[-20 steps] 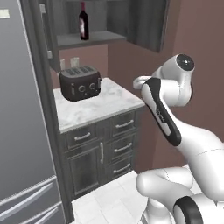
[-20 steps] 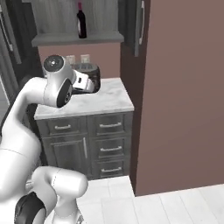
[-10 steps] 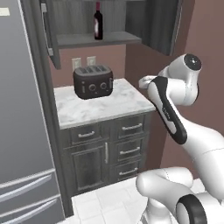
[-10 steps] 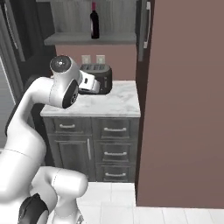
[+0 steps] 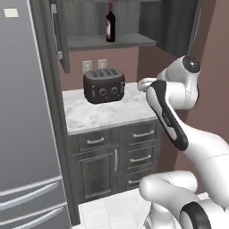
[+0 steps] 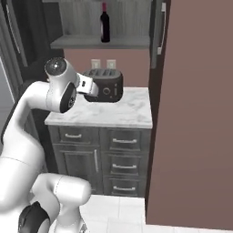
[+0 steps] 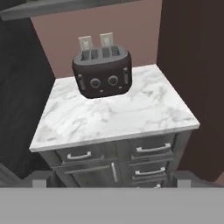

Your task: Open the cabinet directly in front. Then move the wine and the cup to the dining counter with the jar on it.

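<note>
At far left stands a tall grey refrigerator [image 5: 22, 112], a small pale tag [image 5: 10, 13] fixed near its top; no writing on the tag can be read. Just beside it a dark panel runs up to the cabinet [image 5: 112, 27], the upper wall unit of dark grey wood grain, whose two doors stand open, the left door [image 5: 60, 31] with a long silver bar handle swung out toward the refrigerator and the right door [image 5: 176, 24] swung toward the brown wall.

On the cabinet's shelf the wine [image 5: 110, 23] stands upright, a dark bottle with a red neck and a red and white label; the lettering on the label is too small to read. From the right base view the same bottle [image 6: 105, 23] stands near the middle of the shelf.

Below, a narrow counter [image 7: 144, 109] of white marble with grey veins tops a dark grey base of drawer fronts [image 5: 143, 134] with short silver handles and one small door. A dark four-slot toaster [image 5: 103, 85] with two round knobs sits at the back of the marble, in front of two pale wall outlets [image 7: 96, 41] on the reddish-brown wall. The floor is pale tile [image 5: 112, 214].

At right, the white arm bends over the counter's right edge. The gripper [image 7: 107, 183], seen from the hand camera, has its fingertips [image 7: 38, 183] spread wide apart at the bottom corners, holding nothing, facing the counter from well back. A plain brown wall [image 6: 195, 113] closes the scene on the right.
</note>
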Robot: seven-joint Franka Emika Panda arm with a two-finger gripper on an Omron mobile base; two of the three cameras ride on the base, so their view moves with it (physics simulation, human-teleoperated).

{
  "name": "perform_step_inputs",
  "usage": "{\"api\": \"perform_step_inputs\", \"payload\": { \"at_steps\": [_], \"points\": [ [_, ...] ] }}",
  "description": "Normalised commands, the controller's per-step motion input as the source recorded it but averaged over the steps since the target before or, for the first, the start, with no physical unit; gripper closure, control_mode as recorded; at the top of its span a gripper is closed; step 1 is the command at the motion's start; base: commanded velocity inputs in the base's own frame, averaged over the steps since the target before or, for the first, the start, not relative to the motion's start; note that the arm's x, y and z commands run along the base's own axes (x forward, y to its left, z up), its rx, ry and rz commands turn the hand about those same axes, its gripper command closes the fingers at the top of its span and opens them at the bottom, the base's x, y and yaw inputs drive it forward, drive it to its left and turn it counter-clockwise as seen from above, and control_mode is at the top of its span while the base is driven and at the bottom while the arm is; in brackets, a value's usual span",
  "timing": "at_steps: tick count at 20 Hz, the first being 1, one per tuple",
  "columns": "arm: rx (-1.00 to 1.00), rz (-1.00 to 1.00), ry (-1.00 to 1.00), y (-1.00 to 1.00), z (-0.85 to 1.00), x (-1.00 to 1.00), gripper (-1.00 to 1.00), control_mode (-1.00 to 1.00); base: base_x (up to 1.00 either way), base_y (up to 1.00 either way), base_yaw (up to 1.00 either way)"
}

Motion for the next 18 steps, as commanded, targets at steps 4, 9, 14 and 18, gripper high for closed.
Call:
{"api": "perform_step_inputs", "payload": {
  "at_steps": [4, 9, 14, 18],
  "points": [
    [0.0, 0.0, 0.0, 0.0, 0.0, 0.0, -1.0, 1.0, 1.0, -0.03, 0.06],
    [0.0, 0.0, 0.0, 0.0, 0.0, 0.0, -1.0, 1.0, 0.89, -0.48, 0.11],
    [0.0, 0.0, 0.0, 0.0, 0.0, 0.0, -1.0, 1.0, 0.65, -0.79, 0.03],
    [0.0, 0.0, 0.0, 0.0, 0.0, 0.0, -1.0, 1.0, 0.28, -0.18, 0.0]
  ]
}}
